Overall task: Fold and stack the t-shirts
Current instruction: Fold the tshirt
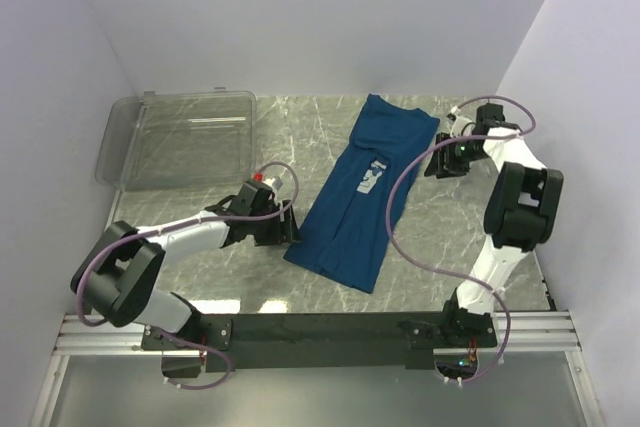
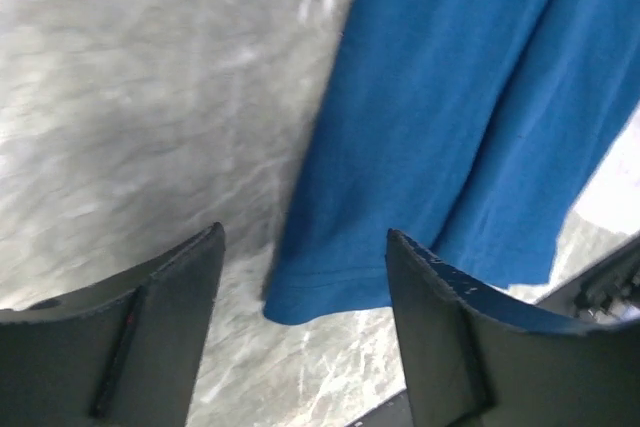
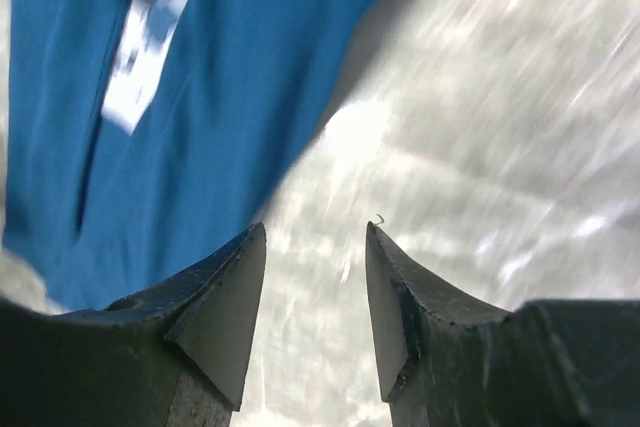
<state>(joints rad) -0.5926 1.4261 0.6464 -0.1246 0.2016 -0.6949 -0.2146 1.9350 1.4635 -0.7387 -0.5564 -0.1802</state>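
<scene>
The shirt [image 1: 358, 192] runs lengthwise from far to near table [image 1: 295, 137] edge, left pincer [image 1: 288, 229] at its near hem, right pincer [image 1: 440, 160] beside its far end, both parted and empty.

Far-left corner: clear bin [image 1: 180, 137] fills it
Bin to shirt: open strip of table [image 1: 300, 137]
Centre: t-shirt [image 1: 365, 192] lies flat on the diagonal
Shirt's near-left hem: left gripper [image 1: 290, 230] just beside it, jaws apart
Shirt's far-right edge: right gripper [image 1: 432, 164] close by, jaws apart; cable [image 1: 389, 209] loops over the cloth
</scene>
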